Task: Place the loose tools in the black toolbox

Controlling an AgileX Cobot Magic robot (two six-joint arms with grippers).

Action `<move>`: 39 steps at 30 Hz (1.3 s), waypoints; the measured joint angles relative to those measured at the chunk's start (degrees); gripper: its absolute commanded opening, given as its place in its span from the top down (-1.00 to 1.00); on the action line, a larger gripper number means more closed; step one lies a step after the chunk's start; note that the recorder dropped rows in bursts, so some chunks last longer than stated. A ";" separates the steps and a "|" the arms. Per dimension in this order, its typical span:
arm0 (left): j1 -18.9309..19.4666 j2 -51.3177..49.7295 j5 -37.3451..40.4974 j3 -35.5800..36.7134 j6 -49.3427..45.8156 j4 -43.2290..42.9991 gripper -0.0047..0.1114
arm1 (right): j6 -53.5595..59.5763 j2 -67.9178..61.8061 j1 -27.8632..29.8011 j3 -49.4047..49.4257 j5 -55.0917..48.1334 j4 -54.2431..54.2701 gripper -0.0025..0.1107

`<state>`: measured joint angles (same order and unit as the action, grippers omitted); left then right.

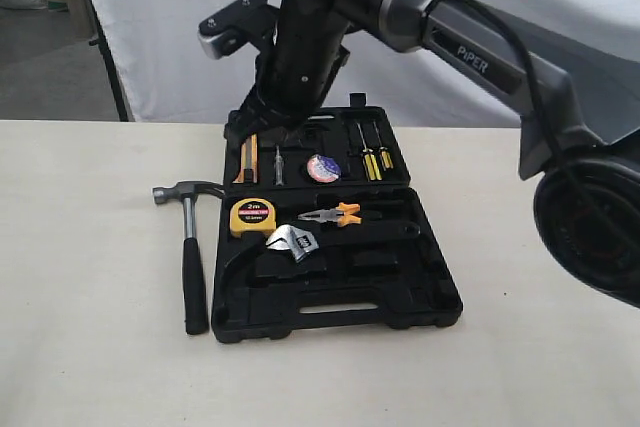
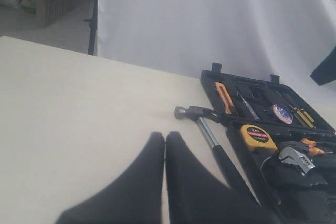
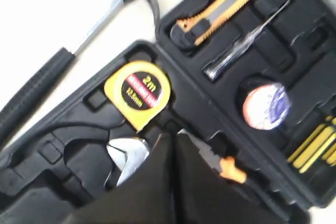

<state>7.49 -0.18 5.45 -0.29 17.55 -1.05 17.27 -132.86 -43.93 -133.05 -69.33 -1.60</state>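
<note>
White cloth backdrop (image 1: 180, 27) hangs behind a cream surface (image 1: 90, 247)

1. Toolbox (image 1: 430, 277): lies open on the surface, both halves flat, with the slot handle along the near edge.
2. Hammer (image 1: 190, 257): lies on the surface outside the toolbox, just beside its left edge. The head points away from the near edge. Whether the claw touches the case cannot be told.
3. Wrench (image 1: 292, 242): lies inside the near half, silver head just beside the tape measure (image 1: 253, 217). Its handle is hard to tell from the black moulding.
4. Tape roll (image 1: 322, 168): sits in a round recess of the far half, between a knife (image 1: 247, 159) and the screwdrivers (image 1: 372, 159).
5. Pliers (image 1: 335, 214): lie in the near half, next to the tape measure.
6. Right end effector (image 3: 172, 137): fingers pressed together with nothing between them, positioned over the near half above the wrench head and the pliers.
7. Left end effector (image 2: 165, 137): fingers closed together and holding nothing, positioned over bare surface, apart from the hammer
</note>
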 measured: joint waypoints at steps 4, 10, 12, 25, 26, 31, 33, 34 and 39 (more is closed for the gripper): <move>0.00 0.00 0.00 0.00 0.00 0.00 0.91 | -0.36 -4.61 0.75 10.51 2.46 2.89 0.95; 0.00 0.00 0.00 0.00 0.00 0.00 0.91 | 0.45 -5.52 1.44 18.63 7.70 5.32 0.95; 0.00 0.00 0.00 0.00 0.00 0.00 0.91 | 0.23 -4.10 1.65 18.63 8.34 5.55 0.95; 0.00 0.00 0.00 0.00 0.00 0.00 0.91 | -4.04 19.18 2.24 -0.60 5.99 -5.68 0.95; 0.00 0.00 0.00 0.00 0.00 0.00 0.91 | -4.04 21.40 2.24 -2.43 5.72 -5.38 0.95; 0.00 0.00 0.00 0.00 0.00 0.00 0.91 | -3.67 24.54 3.03 0.19 2.14 -4.16 0.95; 0.00 0.00 0.00 0.00 0.00 0.00 0.91 | -3.67 21.36 4.29 6.85 3.75 -2.56 0.95; 0.00 0.00 0.00 0.00 0.00 0.00 0.91 | -3.31 18.66 4.93 11.67 6.59 -0.96 0.95; 0.00 0.00 0.00 0.00 0.00 0.00 0.91 | -1.37 -2.58 6.99 32.73 28.43 5.04 0.95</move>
<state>7.49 -0.18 5.45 -0.29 17.55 -1.05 15.90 -135.44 -36.94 -100.31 -40.89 3.44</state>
